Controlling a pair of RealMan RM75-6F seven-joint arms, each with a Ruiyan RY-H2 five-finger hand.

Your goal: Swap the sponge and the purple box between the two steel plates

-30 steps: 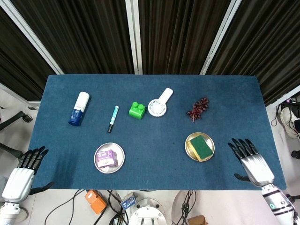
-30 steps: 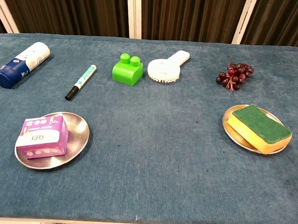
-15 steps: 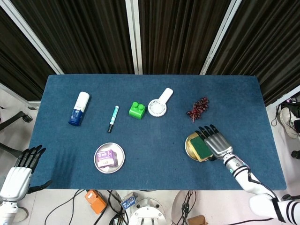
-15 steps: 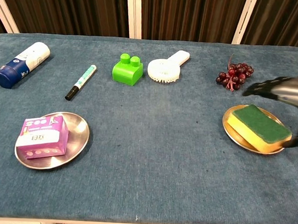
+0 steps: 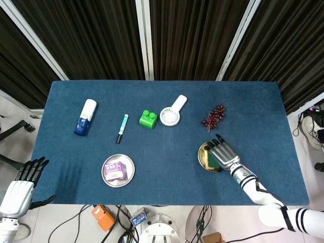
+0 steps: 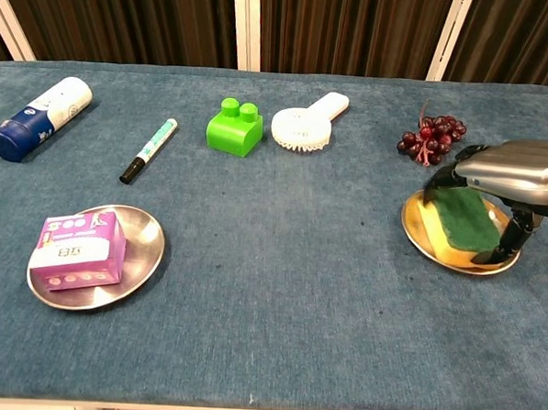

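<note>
A green-topped yellow sponge (image 6: pixel 462 221) lies in the right steel plate (image 6: pixel 421 242). My right hand (image 6: pixel 507 177) is over it, fingers down on the left side and thumb on the right, gripping it. In the head view the right hand (image 5: pixel 223 152) covers most of the sponge and part of that plate (image 5: pixel 203 157). The purple box (image 6: pixel 77 248) lies flat in the left steel plate (image 6: pixel 149 244), also seen as the box (image 5: pixel 115 171) in the head view. My left hand (image 5: pixel 23 185) hangs off the table's front left corner, fingers apart, holding nothing.
Along the back of the blue table lie a white and blue bottle (image 6: pixel 40 117), a marker (image 6: pixel 149 149), a green brick (image 6: pixel 234 127), a white handheld fan (image 6: pixel 306 124) and a bunch of dark grapes (image 6: pixel 432 136), just behind the right plate.
My right hand came from the table's front right edge to the right plate and closed its fingers around the sponge. The plate slid a little left. The left hand barely moved.
</note>
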